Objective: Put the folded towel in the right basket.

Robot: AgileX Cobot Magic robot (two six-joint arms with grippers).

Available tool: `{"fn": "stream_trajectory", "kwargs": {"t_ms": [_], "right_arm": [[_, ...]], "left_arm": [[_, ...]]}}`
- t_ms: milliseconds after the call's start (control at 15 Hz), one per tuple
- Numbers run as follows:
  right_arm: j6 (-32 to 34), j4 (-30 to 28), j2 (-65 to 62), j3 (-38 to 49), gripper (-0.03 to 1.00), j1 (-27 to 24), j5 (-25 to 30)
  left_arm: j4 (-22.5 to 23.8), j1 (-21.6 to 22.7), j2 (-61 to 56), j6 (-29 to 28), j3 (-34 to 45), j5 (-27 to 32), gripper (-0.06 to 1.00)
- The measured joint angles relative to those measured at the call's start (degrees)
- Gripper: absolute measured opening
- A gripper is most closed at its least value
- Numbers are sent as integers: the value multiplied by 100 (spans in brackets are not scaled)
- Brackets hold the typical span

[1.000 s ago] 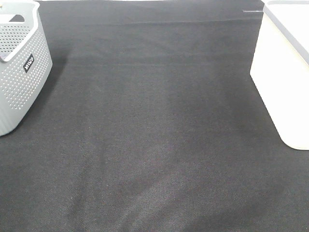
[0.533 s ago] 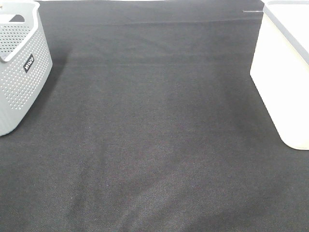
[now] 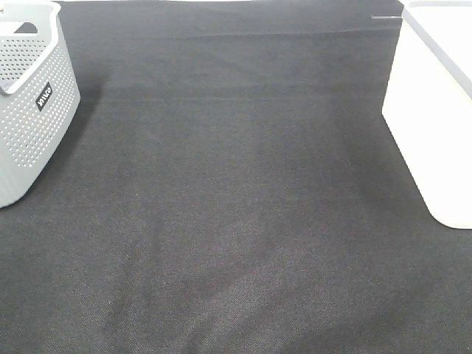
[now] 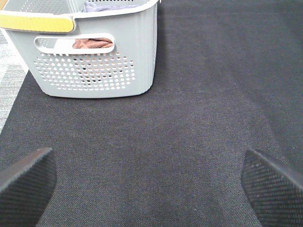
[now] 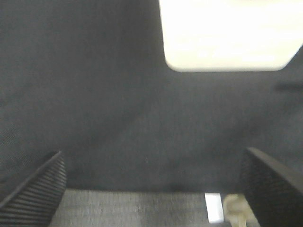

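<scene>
No folded towel lies on the black cloth in any view. The right basket (image 3: 435, 110) is white and plain and stands at the right edge; it also shows in the right wrist view (image 5: 229, 35). My right gripper (image 5: 151, 189) is open and empty, a little short of that basket. My left gripper (image 4: 151, 189) is open and empty, hovering over the cloth in front of the grey perforated left basket (image 4: 94, 71). Brown cloth (image 4: 92, 43) shows through that basket's handle slot and pale purple cloth (image 4: 102, 6) at its top. Neither gripper shows in the exterior high view.
The grey basket (image 3: 29, 110) stands at the left edge of the black cloth (image 3: 236, 206). It has a yellow strip (image 4: 35, 22) on its rim. The cloth's edge and a pale floor show beside it (image 4: 9, 80).
</scene>
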Motion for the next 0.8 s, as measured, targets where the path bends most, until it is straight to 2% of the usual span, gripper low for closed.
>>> {"fn": "stream_trajectory", "kwargs": {"t_ms": [267,467,600,800], "right_arm": [[-6,0,0,86,97,0,-57],[-6,0,0,120,97,0,-292],[0,-6,0,286,97,264,-573],[52,-46,0,315,97,527,-676]], "left_arm": [[0,0,0,0,0,0,99],[0,0,0,0,0,0,99],[0,0,0,0,0,0,99],[0,0,0,0,0,0,99]]}}
